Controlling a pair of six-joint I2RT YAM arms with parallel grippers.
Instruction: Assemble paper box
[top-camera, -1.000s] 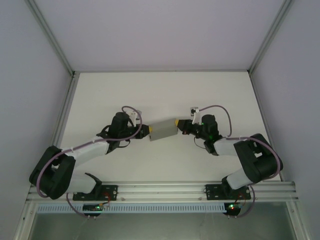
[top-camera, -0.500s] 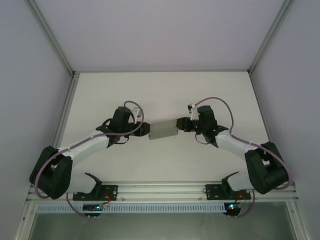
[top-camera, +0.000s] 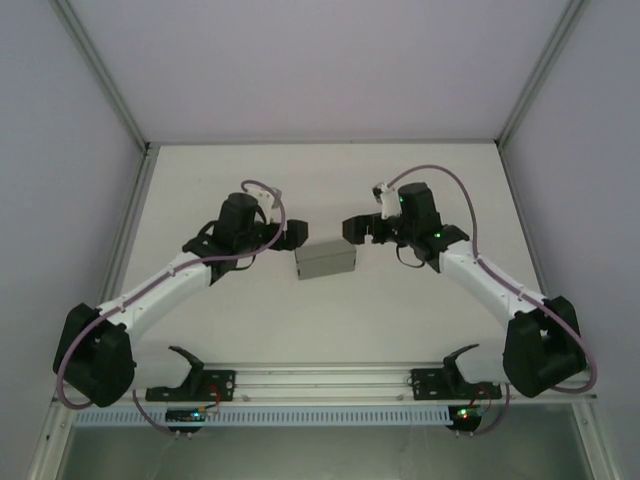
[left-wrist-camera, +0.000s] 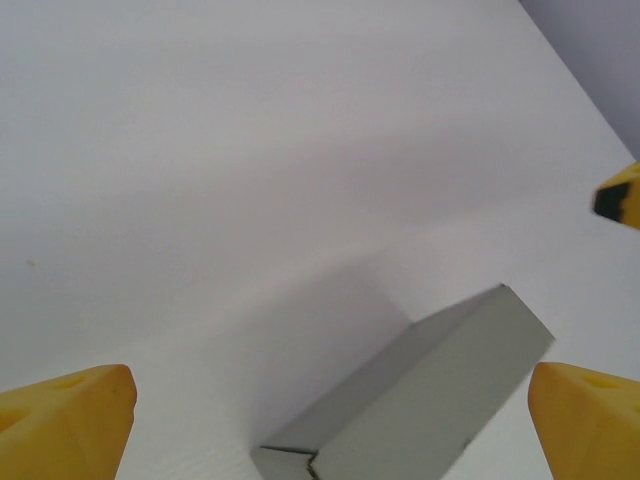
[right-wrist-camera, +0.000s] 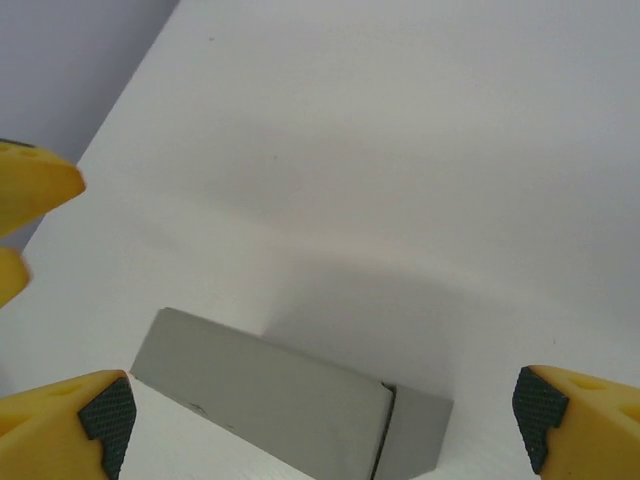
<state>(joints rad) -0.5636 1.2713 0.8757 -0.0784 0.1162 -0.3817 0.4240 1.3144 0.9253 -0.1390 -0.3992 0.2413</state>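
Starting at the left of the overhead view: finding the left gripper (top-camera: 295, 236) spreading its yellow fingertips (left-wrist-camera: 70, 415) wide and gripping nothing, hovering just beside the left end of the paper box (top-camera: 327, 259) with no visible contact.

Moving to the middle: seeing the paper box lying on the white table (top-camera: 330, 180), between the two grippers and slightly nearer the arm bases than either set of fingertips. Reading it as a closed, shallow grey block rather than a flat sheet. Noting a long top face, a long side wall and, in both wrist views, a folded end panel with a seam at the corner. Sitting flat on the table, showing no loose flap sticking out on the visible sides.

Moving on to the right: seeing the right gripper (top-camera: 352, 230) likewise gaping wide, clasping nothing, hanging just beside the box's right end and apart from it.

Judging progress from all this: treating the folding as done or very nearly done, with the box keeping its shape unsupported. Leaving open only the seating of the tabs, with the underside and the inside hidden. Possibly needing a last press on the ends, otherwise looking finished.
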